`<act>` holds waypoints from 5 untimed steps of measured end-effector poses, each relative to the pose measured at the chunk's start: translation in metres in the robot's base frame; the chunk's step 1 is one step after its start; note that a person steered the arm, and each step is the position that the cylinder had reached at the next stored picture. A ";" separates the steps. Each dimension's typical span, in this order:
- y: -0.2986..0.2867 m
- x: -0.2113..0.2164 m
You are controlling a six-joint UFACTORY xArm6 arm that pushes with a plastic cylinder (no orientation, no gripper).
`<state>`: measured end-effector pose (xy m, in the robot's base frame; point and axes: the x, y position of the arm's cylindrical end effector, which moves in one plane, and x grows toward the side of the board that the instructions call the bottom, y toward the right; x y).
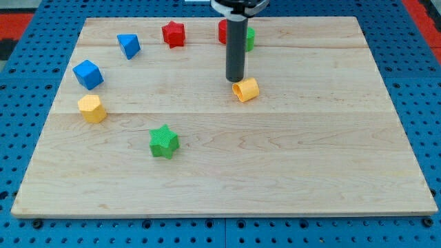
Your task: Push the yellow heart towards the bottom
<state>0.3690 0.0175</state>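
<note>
The yellow heart (pixel 246 89) lies on the wooden board (pixel 289 158) a little right of centre, in the upper half. My tip (pixel 236 80) stands just above and slightly left of the heart, touching or nearly touching its upper edge. The dark rod rises from there to the view's top.
A red block (pixel 223 31) and a green block (pixel 249 38) sit behind the rod, partly hidden. A red star (pixel 173 34), a blue triangle-like block (pixel 128 45), a blue cube (pixel 88 74) and a yellow hexagon-like block (pixel 91 109) lie at the upper left. A green star (pixel 164 141) lies left of centre.
</note>
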 end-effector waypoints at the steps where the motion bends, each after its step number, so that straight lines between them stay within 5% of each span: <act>1: -0.008 0.021; 2: -0.008 0.030; 3: -0.068 0.008; 4: -0.038 -0.031; 5: -0.014 -0.024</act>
<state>0.3450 0.0034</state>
